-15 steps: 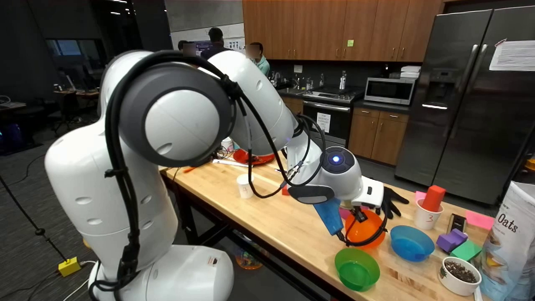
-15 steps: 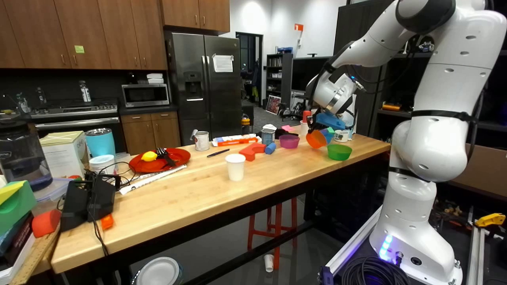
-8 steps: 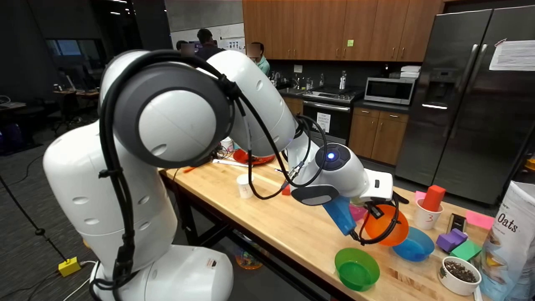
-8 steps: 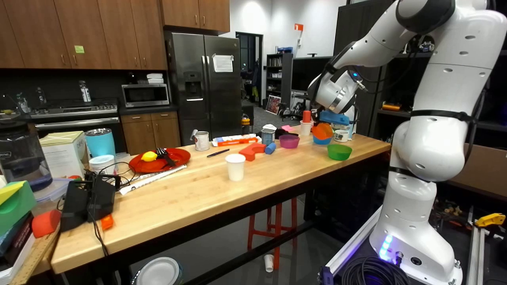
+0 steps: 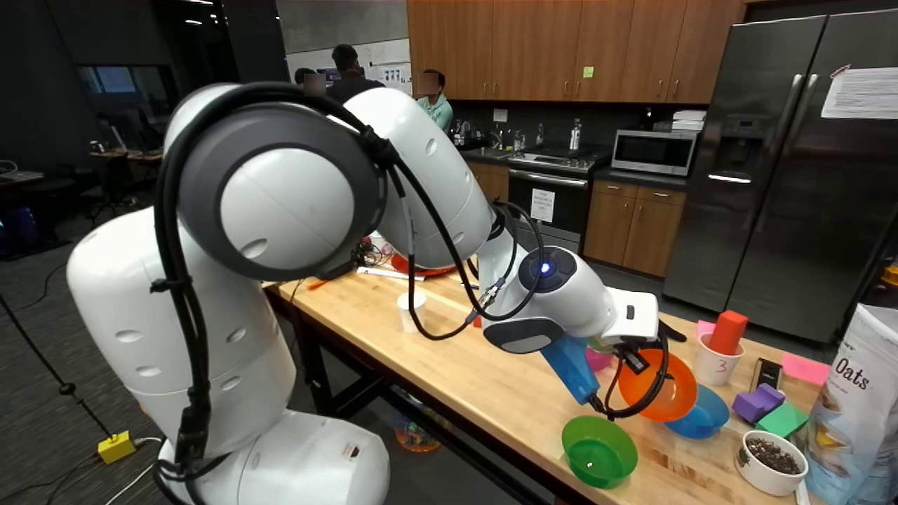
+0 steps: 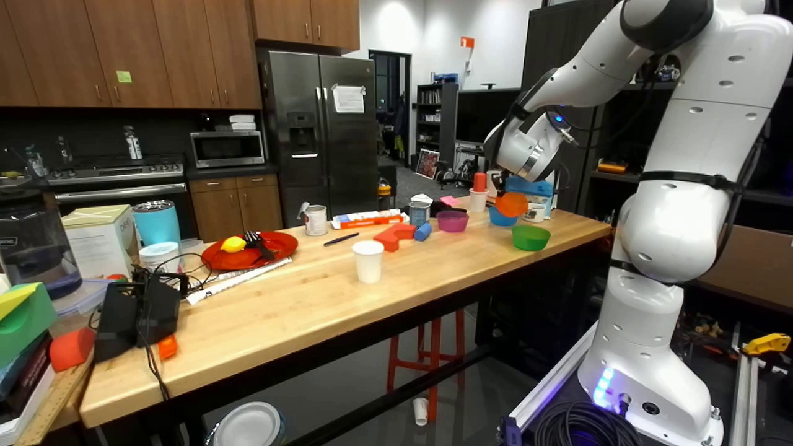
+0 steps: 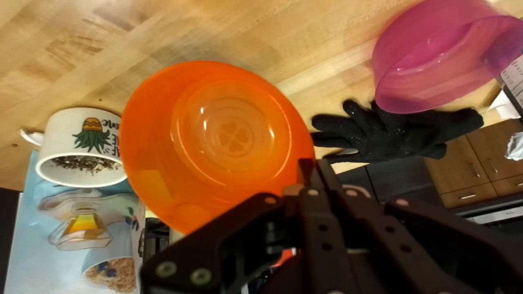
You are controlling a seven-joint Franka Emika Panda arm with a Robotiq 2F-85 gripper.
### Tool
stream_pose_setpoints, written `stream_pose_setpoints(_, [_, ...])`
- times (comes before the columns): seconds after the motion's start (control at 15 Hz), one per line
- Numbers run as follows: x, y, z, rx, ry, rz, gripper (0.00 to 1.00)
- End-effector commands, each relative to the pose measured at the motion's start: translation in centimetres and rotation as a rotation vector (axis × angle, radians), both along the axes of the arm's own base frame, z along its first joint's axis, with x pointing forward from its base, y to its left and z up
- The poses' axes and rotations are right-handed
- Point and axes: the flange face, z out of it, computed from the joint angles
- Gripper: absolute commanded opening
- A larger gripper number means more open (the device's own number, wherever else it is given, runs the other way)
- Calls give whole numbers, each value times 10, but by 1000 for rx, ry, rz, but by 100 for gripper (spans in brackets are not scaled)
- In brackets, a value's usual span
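Above the blue bowl (image 5: 710, 414), overlapping it in both exterior views, hangs the orange bowl (image 7: 222, 139), tipped well off level. The tool (image 7: 315, 166) is narrow, its tips pinched together on the orange bowl's rim. Judging by this, gripping and lifting are done: the orange bowl looks raised off the tabletop (image 5: 491, 379). Whether it touches the blue bowl cannot be told from these angles. The wrist view seems to look into the orange bowl, showing glints and a round base; the blue bowl does not show there. Left undone, as far as one can judge, are setting down and letting go.

The blue bowl itself stands upright, outside the tool's grip. To its left and nearer the camera in an exterior view, the green bowl (image 5: 600, 449) stands apart from it. On the blue bowl's opposite side is a white cup (image 5: 712, 372) with a red block (image 5: 728, 332) in it. Near the blue bowl, to its right, are a purple block (image 5: 758, 403), a green block (image 5: 782, 419) and a white mug (image 5: 765, 480) of dark bits, with an oats bag (image 5: 842, 414) farther right. In an exterior view, the pink bowl (image 6: 452, 223) stands to the blue bowl's left.
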Motion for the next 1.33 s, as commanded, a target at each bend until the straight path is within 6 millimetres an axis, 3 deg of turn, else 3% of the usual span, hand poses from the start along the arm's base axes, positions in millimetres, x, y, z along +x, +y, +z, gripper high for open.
stream_pose_setpoints(0.0, [-19,13,-6,-34,5,3,1])
stream_pose_setpoints(0.47, [-59,23,-19,-134,62,-34,1])
stream_pose_setpoints(0.53, [-61,14,-10,-144,67,-34,1])
stream_pose_setpoints(0.73, [-75,16,2,-196,88,-40,1])
stream_pose_setpoints(1.0, [-88,28,22,-272,102,-34,1])
stream_pose_setpoints(1.27, [-76,50,29,-273,92,45,1])
